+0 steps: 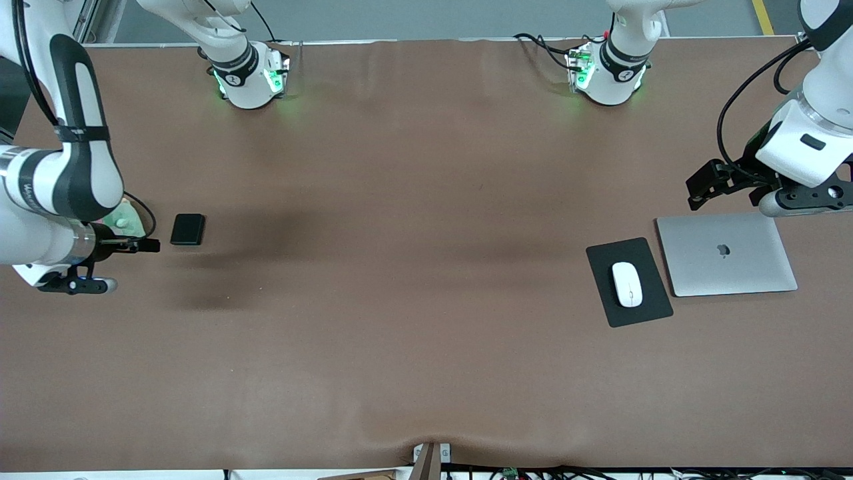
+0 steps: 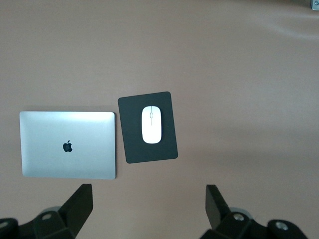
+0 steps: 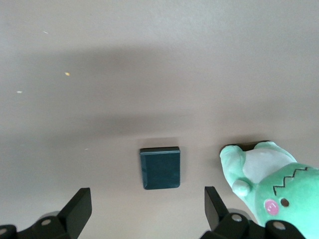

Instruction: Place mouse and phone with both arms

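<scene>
- right claw (image 1: 150,245): jaws wide, empty, well above desk near phone (image 1: 187,229) lying flat; plush toy (image 3: 274,184) close by.
- left claw (image 1: 706,187): open, empty, up over desk near laptop (image 1: 726,253); mouse (image 1: 627,284) already on mouse pad (image 1: 603,257).
- Looks near done; next, retract both arms.

Robotics lab bench, not a home or office: two white Franka arms (image 1: 60,180) bolted along one table edge on green-lit bases (image 1: 250,80), brown cloth-covered table (image 1: 400,233), loose cables (image 1: 546,43), grey floor with a yellow line (image 1: 763,17) above the table edge.
</scene>
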